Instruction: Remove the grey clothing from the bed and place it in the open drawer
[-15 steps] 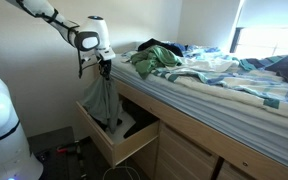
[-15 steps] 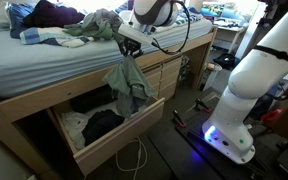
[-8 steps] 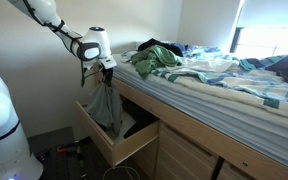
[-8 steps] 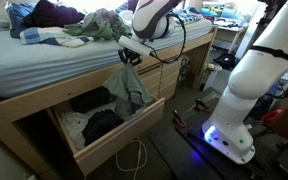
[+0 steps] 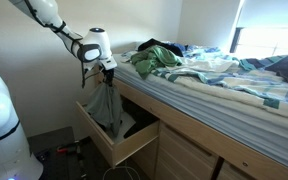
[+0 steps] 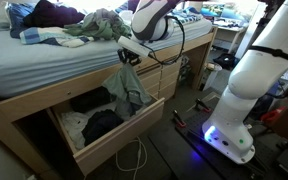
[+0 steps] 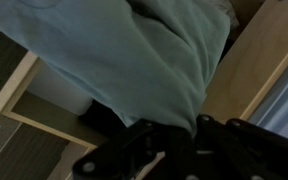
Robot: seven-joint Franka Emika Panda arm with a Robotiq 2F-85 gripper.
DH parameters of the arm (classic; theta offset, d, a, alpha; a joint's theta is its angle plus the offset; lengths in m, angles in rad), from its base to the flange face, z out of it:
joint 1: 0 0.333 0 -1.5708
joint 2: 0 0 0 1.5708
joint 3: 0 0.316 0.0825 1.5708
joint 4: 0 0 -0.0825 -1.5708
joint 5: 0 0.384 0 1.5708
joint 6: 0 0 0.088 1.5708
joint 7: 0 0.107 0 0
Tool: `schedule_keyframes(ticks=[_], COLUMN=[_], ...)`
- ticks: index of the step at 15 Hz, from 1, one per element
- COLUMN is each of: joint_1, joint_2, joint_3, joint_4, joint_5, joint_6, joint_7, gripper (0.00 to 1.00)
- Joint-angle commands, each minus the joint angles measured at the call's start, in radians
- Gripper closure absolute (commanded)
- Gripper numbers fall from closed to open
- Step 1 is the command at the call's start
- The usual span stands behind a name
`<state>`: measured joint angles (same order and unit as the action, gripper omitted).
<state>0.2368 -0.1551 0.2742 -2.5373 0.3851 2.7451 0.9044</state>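
The grey clothing [image 5: 106,105] hangs from my gripper [image 5: 107,73], its lower end dangling into the open wooden drawer [image 5: 102,140] under the bed. It also shows in an exterior view [image 6: 127,90], hanging from the gripper [image 6: 127,59] over the drawer [image 6: 104,140]. In the wrist view the grey cloth [image 7: 134,50] fills the upper middle of the frame and runs down between the black fingers of the gripper [image 7: 179,135]. The gripper is shut on the cloth, beside the bed's edge.
The bed [image 5: 214,85] carries a pile of green and dark clothes [image 5: 156,55] and a striped cover. Dark and white clothes [image 6: 94,125] lie in the drawer. More wooden drawers [image 6: 169,75] and the white robot base [image 6: 239,100] stand nearby. A cable [image 6: 134,160] lies on the floor.
The gripper has moved a little lower and sideways with the grey clothing over the last second; the cloth hangs deeper into the drawer. The gripper is still moving.
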Motion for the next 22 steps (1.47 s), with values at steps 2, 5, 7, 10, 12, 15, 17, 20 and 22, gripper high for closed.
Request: schedule_keyframes(ticks=[2, 5, 7, 10, 12, 15, 17, 20, 22], joint_1=[-0.009, -0.018, -0.003, 0.040, 0.060, 0.065, 0.058, 0.054, 0.039], joint_2=[0.157, 0.259, 0.318, 0.395, 0.435, 0.489, 0.523, 0.565, 0.597], joint_3=[-0.014, -0.030, -0.063, -0.128, -0.149, -0.136, -0.114, -0.097, -0.081], joint_4=[0.024, 0.017, 0.015, 0.022, 0.032, 0.055, 0.076, 0.111, 0.139], joint_5=[0.050, -0.003, -0.028, -0.072, -0.082, -0.057, -0.051, -0.050, -0.039], joint_6=[0.187, 0.322, 0.374, 0.394, 0.380, 0.352, 0.320, 0.225, 0.156], joint_7=[0.024, 0.073, 0.105, 0.136, 0.133, 0.104, 0.092, 0.087, 0.083], gripper=[0.97, 0.97, 0.97, 0.97, 0.97, 0.97, 0.97, 0.97, 0.97])
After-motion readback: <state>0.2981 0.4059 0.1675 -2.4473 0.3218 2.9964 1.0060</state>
